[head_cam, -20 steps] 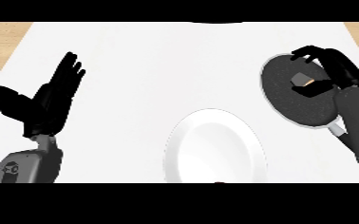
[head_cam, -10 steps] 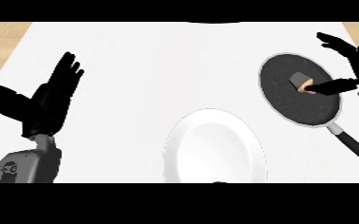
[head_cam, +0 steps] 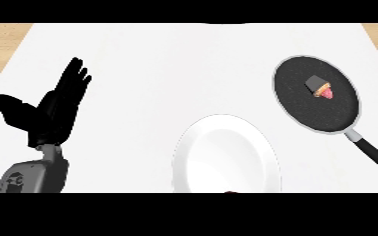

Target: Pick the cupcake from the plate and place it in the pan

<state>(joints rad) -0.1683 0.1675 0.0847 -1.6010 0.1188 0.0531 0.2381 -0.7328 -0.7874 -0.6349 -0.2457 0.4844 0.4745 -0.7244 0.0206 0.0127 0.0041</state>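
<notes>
A: We have the cupcake (head_cam: 320, 87) lying tipped on its side inside the pan (head_cam: 295, 111), dark wrapper end up toward eleven o'clock, pink top toward five o'clock.

B: And it sits a touch toward three o'clock of the pan's middle, on the black base. The pan's handle (head_cam: 365, 147) runs off toward five o'clock.

A: From the pan we look to about seven o'clock and there is the white plate (head_cam: 198, 166), well apart from the pan, with a small dark thing on its white face, cut off by the picture's lower edge.

B: Over at nine o'clock of the counter (head_cam: 170, 60) we see the left hand (head_cam: 55, 109), fingers straight and spread, pointing up, thumb out to the side, holding nothing.

A: We see no right hand in this view.
</notes>
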